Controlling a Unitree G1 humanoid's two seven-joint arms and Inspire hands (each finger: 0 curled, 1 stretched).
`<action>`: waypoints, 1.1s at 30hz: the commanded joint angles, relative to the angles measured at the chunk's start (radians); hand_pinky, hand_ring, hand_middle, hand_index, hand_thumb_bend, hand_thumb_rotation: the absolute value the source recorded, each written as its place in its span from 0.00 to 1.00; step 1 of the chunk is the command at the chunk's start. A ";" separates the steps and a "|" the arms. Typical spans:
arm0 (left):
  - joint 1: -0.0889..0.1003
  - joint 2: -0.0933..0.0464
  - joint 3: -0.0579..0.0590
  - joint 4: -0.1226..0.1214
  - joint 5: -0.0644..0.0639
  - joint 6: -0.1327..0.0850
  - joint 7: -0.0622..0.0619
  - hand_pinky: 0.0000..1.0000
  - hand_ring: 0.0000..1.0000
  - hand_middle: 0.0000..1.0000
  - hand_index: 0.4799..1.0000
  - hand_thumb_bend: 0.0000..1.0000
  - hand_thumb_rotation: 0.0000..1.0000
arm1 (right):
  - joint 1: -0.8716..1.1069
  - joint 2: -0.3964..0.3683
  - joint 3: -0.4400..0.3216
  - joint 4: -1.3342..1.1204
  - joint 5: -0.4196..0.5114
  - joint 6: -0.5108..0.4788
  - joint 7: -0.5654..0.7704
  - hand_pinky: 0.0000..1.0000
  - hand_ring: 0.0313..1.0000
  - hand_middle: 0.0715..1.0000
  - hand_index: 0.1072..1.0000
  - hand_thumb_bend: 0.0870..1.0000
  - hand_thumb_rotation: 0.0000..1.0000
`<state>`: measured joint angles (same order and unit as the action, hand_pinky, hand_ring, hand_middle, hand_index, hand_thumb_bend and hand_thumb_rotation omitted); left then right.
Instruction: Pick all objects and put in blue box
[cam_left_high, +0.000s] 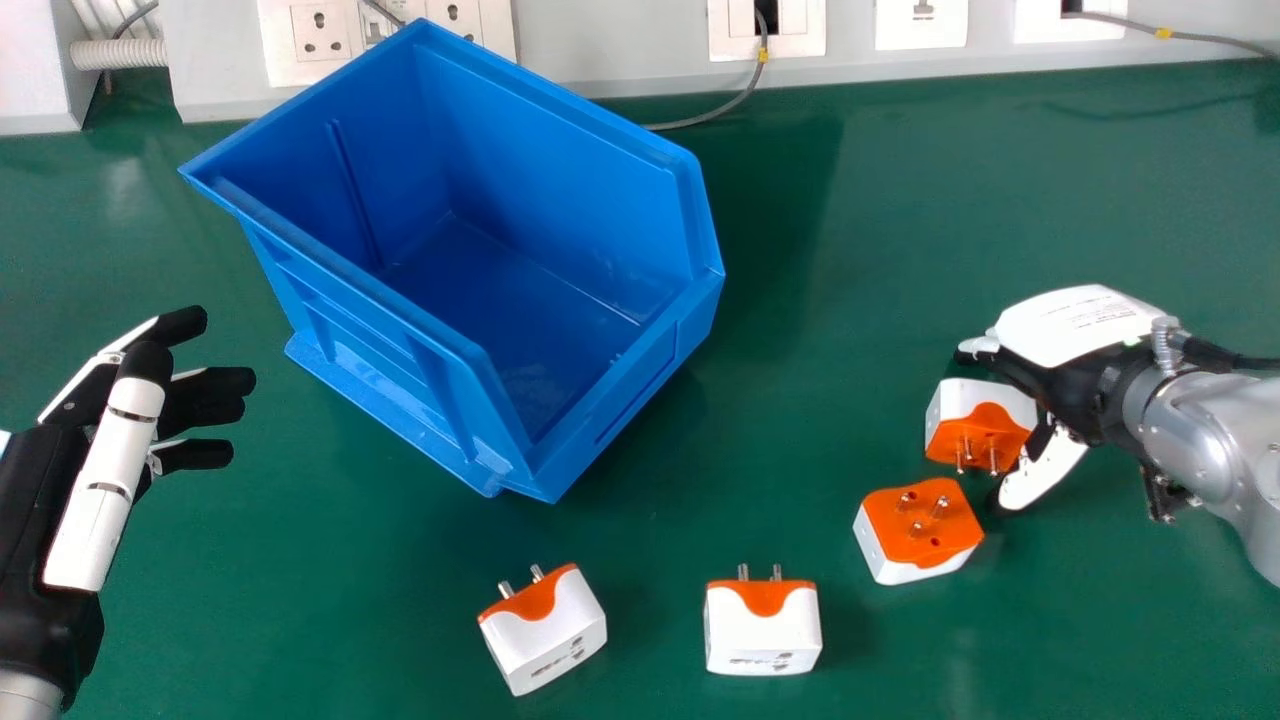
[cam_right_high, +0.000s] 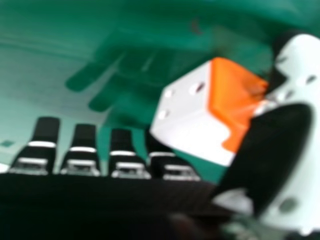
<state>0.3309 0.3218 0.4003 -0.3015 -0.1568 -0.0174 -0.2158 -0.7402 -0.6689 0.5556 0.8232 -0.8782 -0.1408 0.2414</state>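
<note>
Box (cam_left_high: 560, 160) blue; worktop (cam_left_high: 900, 250) green. Plugs (cam_left_high: 764, 630) white, orange pin faces. Left hand (cam_left_high: 110, 430), right hand (cam_left_high: 1075, 325) black-and-white. Right forearm (cam_left_high: 1195, 430) silver. Cable (cam_left_high: 703, 118) grey, yellow-banded.

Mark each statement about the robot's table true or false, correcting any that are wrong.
1. Four adapters are outside the blue box. True.
2. The blue box has a closed lid. False: its top is open.
3. The right hand has an adapter between its thumb and fingers. True.
4. The left hand is inside the blue box. False: it is left of it, above the table.
5. One adapter's prongs point up. True.
</note>
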 joint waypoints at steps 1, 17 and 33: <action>0.017 -0.005 0.014 -0.044 -0.006 0.005 0.007 0.68 0.74 0.73 0.70 0.46 0.97 | -0.009 0.002 0.009 0.015 -0.003 -0.001 0.017 0.85 0.91 0.92 0.87 0.40 0.35; 0.017 -0.006 0.018 -0.079 -0.009 0.056 0.009 0.68 0.74 0.73 0.70 0.47 0.97 | -0.007 0.011 0.018 0.007 0.000 -0.005 0.023 0.81 0.87 0.90 0.84 0.42 0.33; -0.024 -0.007 0.002 -0.076 0.014 0.092 0.027 0.69 0.75 0.73 0.71 0.48 0.97 | -0.009 0.023 0.007 0.015 0.027 -0.035 0.012 0.78 0.85 0.88 0.83 0.44 0.31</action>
<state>0.3135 0.3143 0.4022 -0.3584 -0.1516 0.0766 -0.1973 -0.7523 -0.6625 0.5558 0.8278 -0.8656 -0.1524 0.2340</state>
